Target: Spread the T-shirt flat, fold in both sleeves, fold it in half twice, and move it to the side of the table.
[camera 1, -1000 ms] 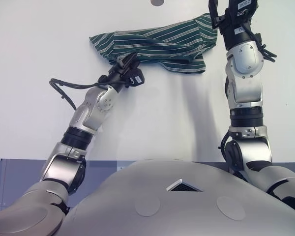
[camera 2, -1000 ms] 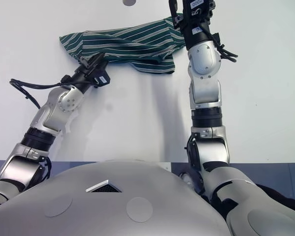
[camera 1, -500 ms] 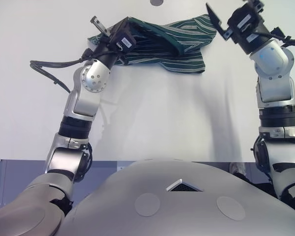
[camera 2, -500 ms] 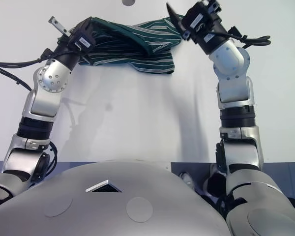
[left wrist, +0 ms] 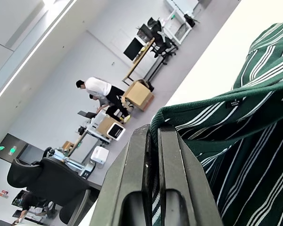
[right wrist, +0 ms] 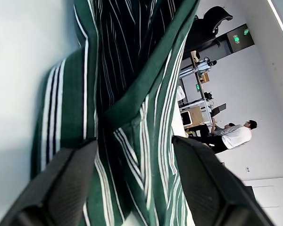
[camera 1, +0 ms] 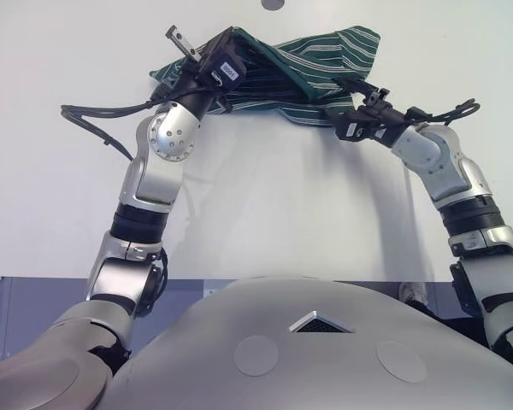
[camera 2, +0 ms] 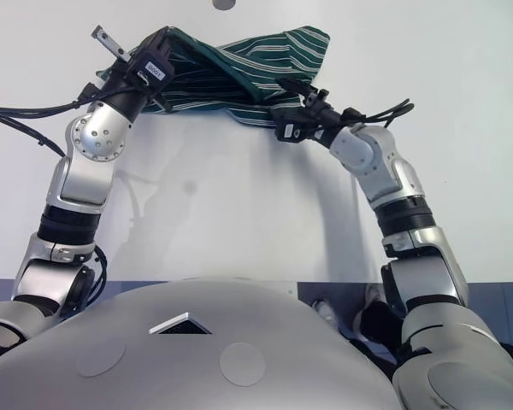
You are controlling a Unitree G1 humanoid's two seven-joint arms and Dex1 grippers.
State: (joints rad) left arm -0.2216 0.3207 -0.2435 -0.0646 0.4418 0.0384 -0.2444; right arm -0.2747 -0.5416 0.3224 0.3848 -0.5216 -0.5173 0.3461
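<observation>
The green striped T-shirt (camera 1: 312, 64) lies bunched at the far middle of the white table (camera 1: 265, 205). My left gripper (camera 1: 237, 43) is shut on a hem of the shirt's left side and holds it lifted, so that cloth drapes over toward the right. In the left wrist view its fingers (left wrist: 153, 141) pinch the folded green edge. My right gripper (camera 1: 337, 101) sits low at the shirt's near right corner. Seen from the right wrist, its fingers (right wrist: 56, 188) stand wide apart, open, with striped cloth (right wrist: 127, 108) between them.
Bare white tabletop stretches between the shirt and the table's near edge (camera 1: 51, 277). A grey round mark (camera 1: 274, 3) sits at the far edge. Black cables (camera 1: 94, 115) loop out from my left arm above the table.
My left gripper took the shirt's left edge and lifted it. My right gripper swung down from above the far right corner to the near right corner.
</observation>
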